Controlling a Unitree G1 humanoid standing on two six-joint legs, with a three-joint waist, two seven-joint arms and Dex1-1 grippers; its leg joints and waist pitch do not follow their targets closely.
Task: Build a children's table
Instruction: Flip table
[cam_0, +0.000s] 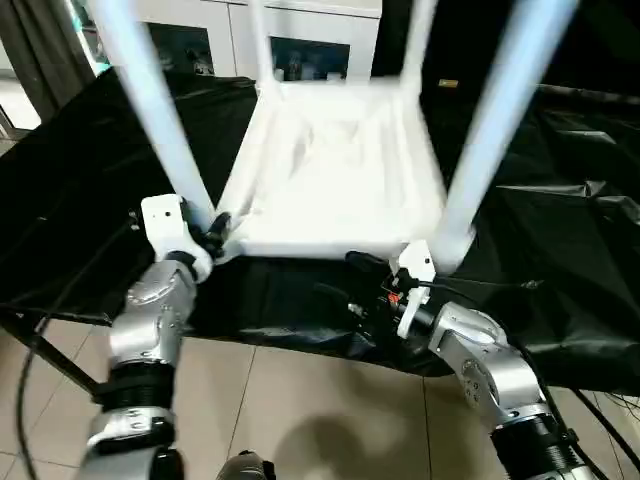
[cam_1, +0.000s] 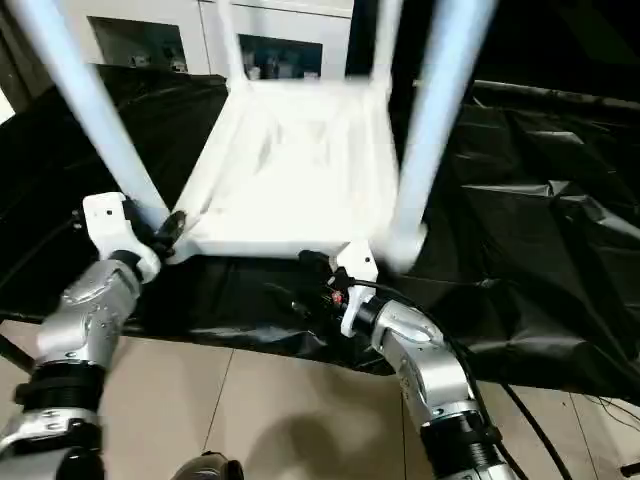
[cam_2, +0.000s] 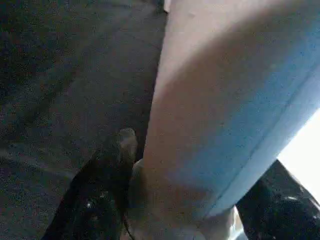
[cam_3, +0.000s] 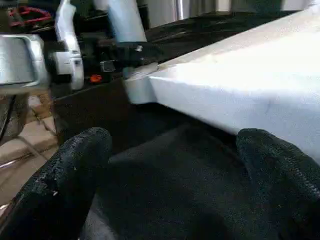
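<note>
The children's table lies upside down on the black cloth, its ribbed white underside (cam_0: 330, 170) facing up and its four tube legs pointing upward. My left gripper (cam_0: 215, 232) is at the near-left corner, shut around the base of the near-left leg (cam_0: 165, 120). In the left wrist view a black finger (cam_2: 107, 175) presses against the side of that leg (cam_2: 225, 115). My right gripper (cam_0: 352, 285) is open just in front of the top's near edge (cam_3: 240, 95), close to the near-right leg (cam_0: 490, 130), with nothing between its fingers.
The black cloth (cam_0: 560, 260) covers the whole work surface and hangs over its near edge. Below that edge is the tiled floor (cam_0: 320, 420). White cabinets (cam_0: 300, 40) stand behind. Cables (cam_0: 40, 340) hang beside my left forearm.
</note>
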